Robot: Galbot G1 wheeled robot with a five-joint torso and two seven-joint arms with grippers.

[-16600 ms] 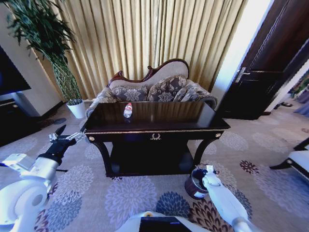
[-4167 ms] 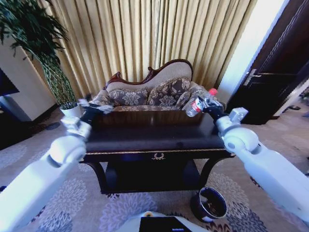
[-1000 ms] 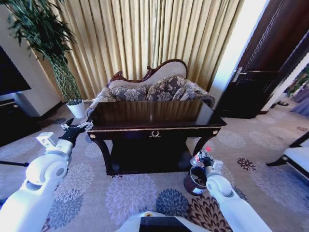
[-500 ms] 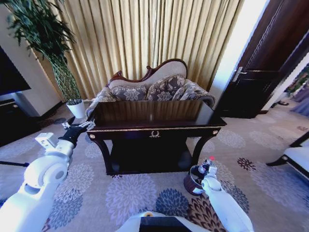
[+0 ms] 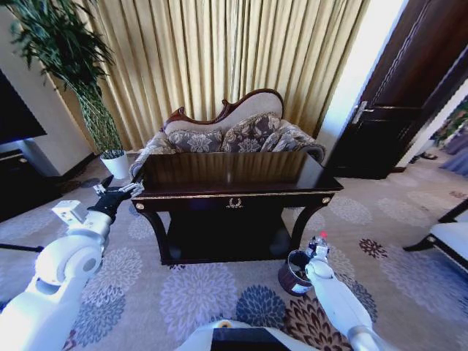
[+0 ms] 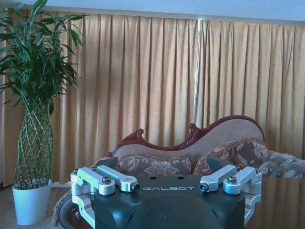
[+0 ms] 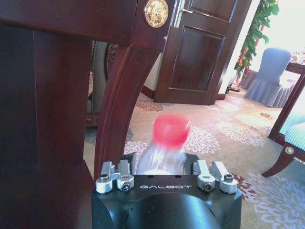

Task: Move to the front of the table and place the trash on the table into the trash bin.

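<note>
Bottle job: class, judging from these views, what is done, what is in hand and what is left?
Done: the robot faces the table, whose top shows no litter. In hand: the right pincer is letting go of the bottle, red cap up, over the bin beside the table's leg. Left: dropping it in. The left pincer waits at the table's near corner.

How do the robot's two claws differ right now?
The right gripper is low by the trash bin, opening to let go of the bottle with the red cap. The left gripper is higher, at the table's left front corner, open and holding nothing. Both are dark, on white arms.
</note>
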